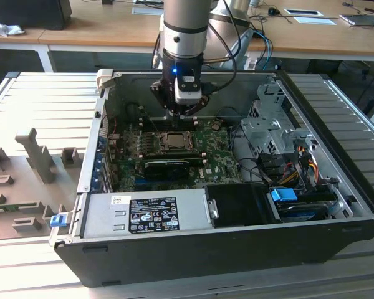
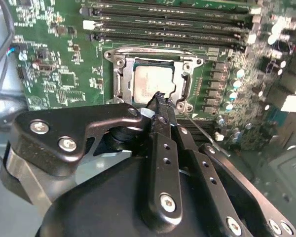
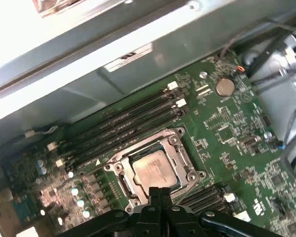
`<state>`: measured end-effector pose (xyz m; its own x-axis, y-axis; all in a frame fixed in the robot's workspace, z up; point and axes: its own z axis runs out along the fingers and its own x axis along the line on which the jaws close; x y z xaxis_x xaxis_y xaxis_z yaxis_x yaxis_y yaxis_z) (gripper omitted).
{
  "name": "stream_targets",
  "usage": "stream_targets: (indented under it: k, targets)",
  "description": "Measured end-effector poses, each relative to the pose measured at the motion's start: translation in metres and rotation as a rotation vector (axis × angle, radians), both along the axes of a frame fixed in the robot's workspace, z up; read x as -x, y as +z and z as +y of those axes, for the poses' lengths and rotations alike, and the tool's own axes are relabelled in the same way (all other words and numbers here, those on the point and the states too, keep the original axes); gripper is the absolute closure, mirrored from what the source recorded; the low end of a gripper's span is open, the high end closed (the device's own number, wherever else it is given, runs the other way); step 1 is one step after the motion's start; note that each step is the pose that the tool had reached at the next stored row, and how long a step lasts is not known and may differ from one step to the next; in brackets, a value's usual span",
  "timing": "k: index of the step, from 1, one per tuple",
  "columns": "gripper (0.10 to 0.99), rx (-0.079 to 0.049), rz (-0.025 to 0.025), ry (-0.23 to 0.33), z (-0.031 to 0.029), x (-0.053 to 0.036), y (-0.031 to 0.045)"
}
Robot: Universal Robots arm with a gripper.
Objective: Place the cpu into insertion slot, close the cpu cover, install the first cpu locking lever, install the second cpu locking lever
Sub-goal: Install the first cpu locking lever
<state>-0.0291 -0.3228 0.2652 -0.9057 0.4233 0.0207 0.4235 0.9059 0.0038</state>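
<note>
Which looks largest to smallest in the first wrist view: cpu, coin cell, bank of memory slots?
1. bank of memory slots
2. cpu
3. coin cell

All three sit on the same green board. The cpu lies somewhat nearer the camera, but the gaps in size are wide enough that the order holds.

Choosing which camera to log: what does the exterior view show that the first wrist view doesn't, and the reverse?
Exterior view: the whole case, the power supply and the drive cage. First wrist view: the wall sticker and the white slot latches. Both: the cpu and the hand near it.
</note>
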Motion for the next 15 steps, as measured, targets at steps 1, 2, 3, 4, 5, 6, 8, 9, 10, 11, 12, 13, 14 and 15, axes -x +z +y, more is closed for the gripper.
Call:
stream_targets:
  k: [1,2,3,4,5,6,8,9,10,11,12,13,14,15]
  targets:
    - [0.980,0.000,0.0000,0.038,0.0000,0.0000,-0.0001]
    - [0.980,0.000,0.0000,0.050,0.0000,0.0000,-0.0001]
    - [0.980,0.000,0.0000,0.078,0.0000,0.0000,-0.0001]
    - [0.980,0.000,-0.0001,0.096,0.0000,0.0001,-0.0001]
    - [0.980,0.000,-0.0004,0.100,0.0000,0.0006,-0.0001]
    - [0.980,0.000,-0.0014,0.101,-0.0001,0.0020,-0.0002]
    - [0.980,0.000,-0.0023,0.102,-0.0001,0.0039,-0.0002]
    - [0.980,0.000,-0.0026,0.104,-0.0002,0.0067,-0.0002]
    - [0.980,0.000,-0.0026,0.106,-0.0002,0.0086,-0.0001]
    - [0.980,0.000,-0.0026,0.109,-0.0001,0.0100,-0.0001]
    - [0.980,0.000,-0.0025,0.118,-0.0001,0.0110,-0.0001]
    - [0.980,0.000,-0.0025,0.128,-0.0001,0.0111,-0.0001]
    - [0.980,0.000,-0.0025,0.146,-0.0002,0.0111,-0.0003]
    - [0.980,0.000,-0.0026,0.175,-0.0002,0.0111,-0.0006]
